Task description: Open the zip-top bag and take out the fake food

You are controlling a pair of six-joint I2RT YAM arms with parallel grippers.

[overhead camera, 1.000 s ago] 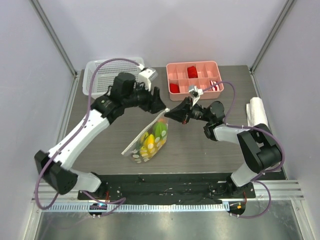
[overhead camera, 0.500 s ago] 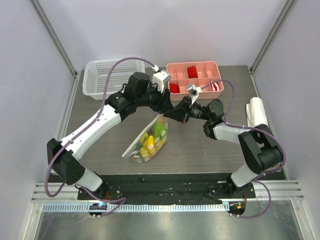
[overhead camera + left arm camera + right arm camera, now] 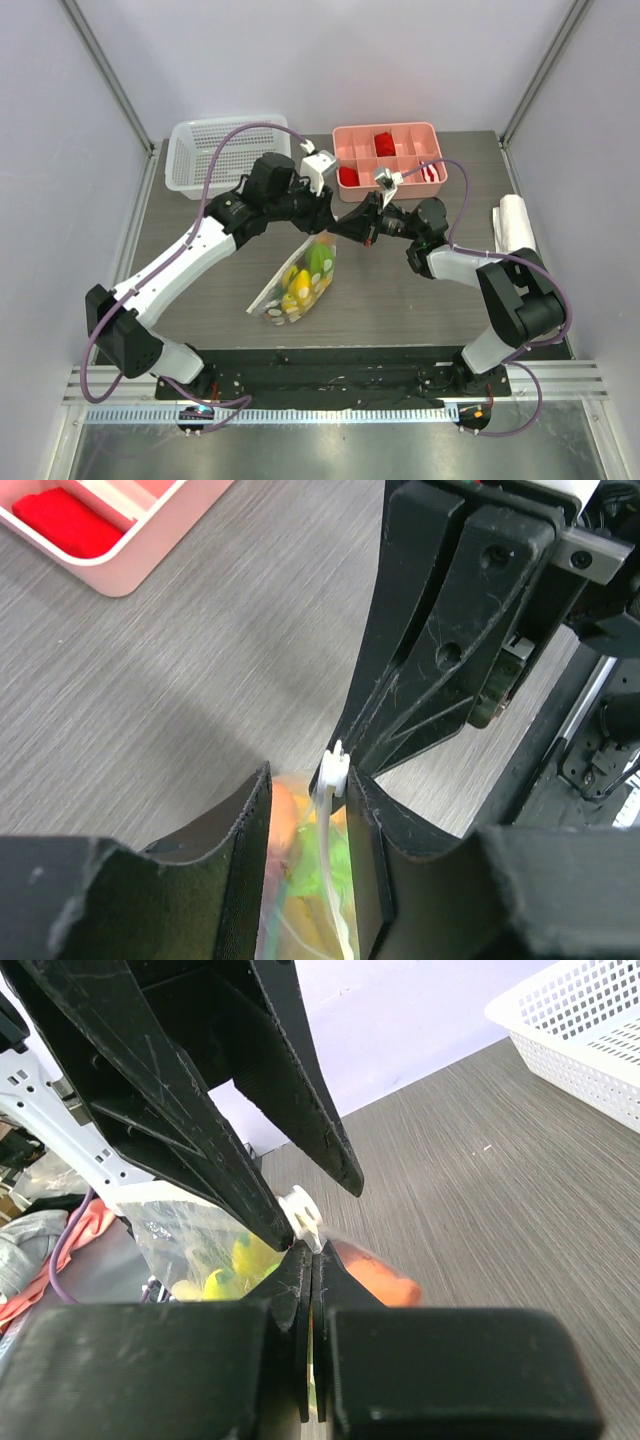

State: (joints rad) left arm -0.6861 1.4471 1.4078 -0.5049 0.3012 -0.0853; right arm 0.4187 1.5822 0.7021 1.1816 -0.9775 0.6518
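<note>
The zip-top bag hangs tilted, its lower end on the table and its top corner pinched in my right gripper, which is shut on the bag's edge just below the white zip slider. Through the clear plastic I see the fake food: yellow and green pieces and an orange piece. My left gripper straddles the bag's top from above. Its jaws are still apart, with the zip slider against the right-hand finger and a gap on the other side. In the top view the left gripper meets the right one tip to tip.
A pink divided tray with red blocks stands at the back, just behind both grippers. A white perforated basket sits at the back left. A white folded cloth lies at the right edge.
My left arm has swung right and in toward the right gripper, and its jaws have narrowed round the bag's top. The right arm and the bag have stayed put.
</note>
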